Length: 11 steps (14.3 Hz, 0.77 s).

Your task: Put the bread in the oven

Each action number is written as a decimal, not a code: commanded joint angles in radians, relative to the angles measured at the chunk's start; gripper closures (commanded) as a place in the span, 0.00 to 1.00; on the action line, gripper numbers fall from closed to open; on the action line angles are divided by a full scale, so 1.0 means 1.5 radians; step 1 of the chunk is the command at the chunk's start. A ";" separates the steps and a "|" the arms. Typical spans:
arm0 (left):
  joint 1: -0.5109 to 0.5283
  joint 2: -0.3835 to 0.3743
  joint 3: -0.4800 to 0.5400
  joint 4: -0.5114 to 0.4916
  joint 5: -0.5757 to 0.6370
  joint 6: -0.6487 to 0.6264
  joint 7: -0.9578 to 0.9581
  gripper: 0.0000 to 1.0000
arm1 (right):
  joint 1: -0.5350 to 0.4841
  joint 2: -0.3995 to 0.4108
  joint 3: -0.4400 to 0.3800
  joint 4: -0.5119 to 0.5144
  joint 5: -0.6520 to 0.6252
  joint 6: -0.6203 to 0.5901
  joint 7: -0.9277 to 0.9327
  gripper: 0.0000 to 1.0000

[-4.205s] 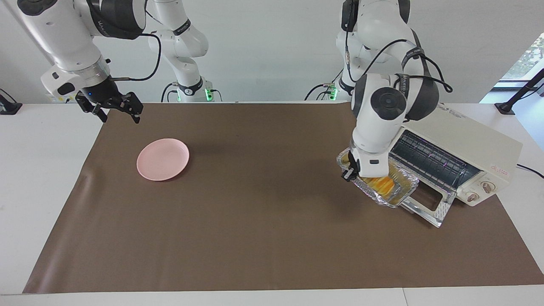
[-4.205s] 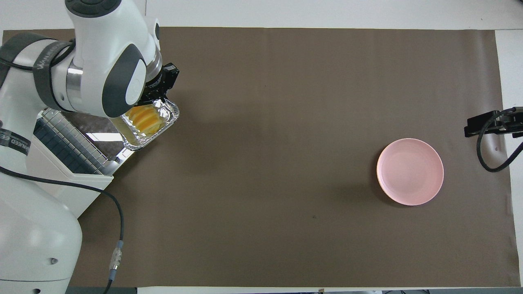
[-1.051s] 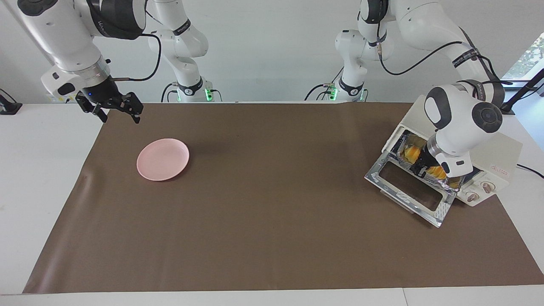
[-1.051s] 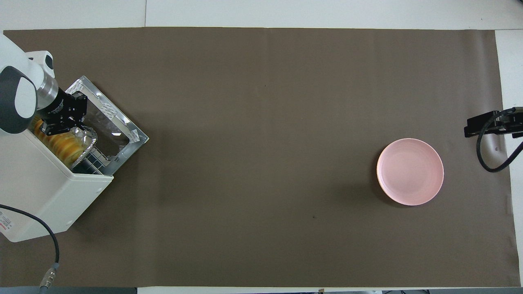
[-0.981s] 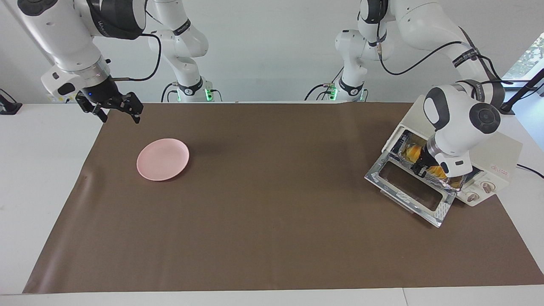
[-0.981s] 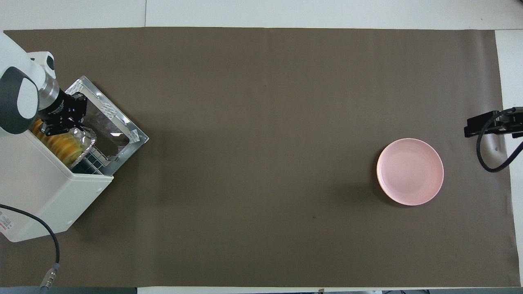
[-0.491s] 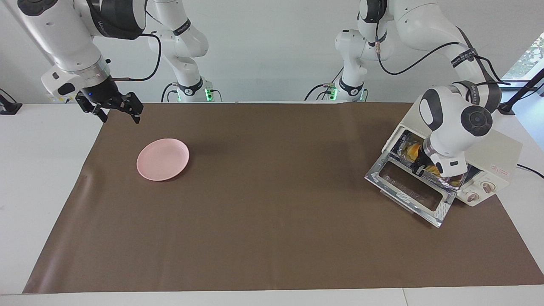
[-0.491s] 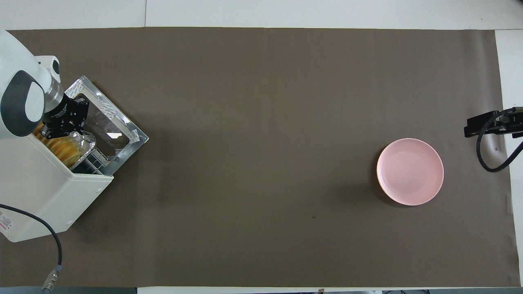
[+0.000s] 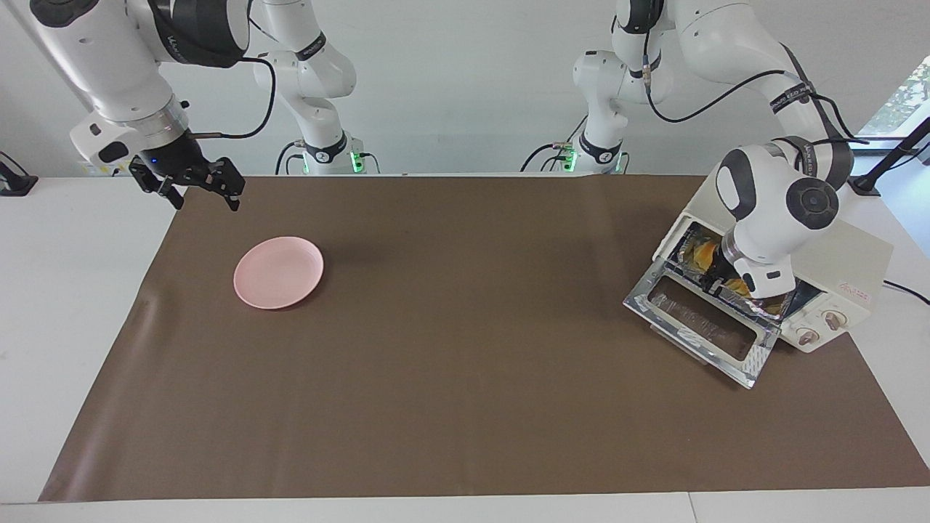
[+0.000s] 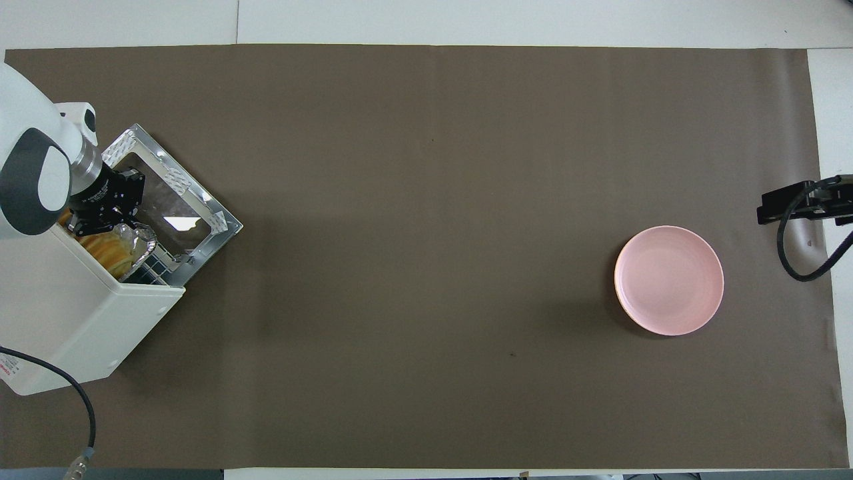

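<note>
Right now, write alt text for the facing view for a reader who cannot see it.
The left gripper is at the mouth of the open oven, shut on the foil tray that holds the bread on the rack inside, above the lowered glass door. The right gripper waits open above the table edge near a pink plate on the brown mat.

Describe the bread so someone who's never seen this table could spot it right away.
Find the cream-white oven at the left arm's end of the brown mat, its shiny glass door folded down. In its open mouth sits a crinkled silver foil tray. The bread is the golden-yellow ridged loaf in that tray, the only yellow thing there.
</note>
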 commanded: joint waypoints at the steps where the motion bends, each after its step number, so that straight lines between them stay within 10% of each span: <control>1: -0.005 -0.025 0.002 -0.029 0.016 0.019 -0.007 0.28 | -0.007 -0.016 0.005 -0.015 -0.002 -0.006 -0.014 0.00; 2: -0.005 -0.025 0.002 -0.028 0.016 0.020 -0.007 0.00 | -0.007 -0.016 0.005 -0.015 -0.002 -0.006 -0.014 0.00; 11: -0.010 -0.024 0.000 0.017 0.038 0.010 -0.001 0.00 | -0.007 -0.016 0.006 -0.015 -0.002 -0.006 -0.014 0.00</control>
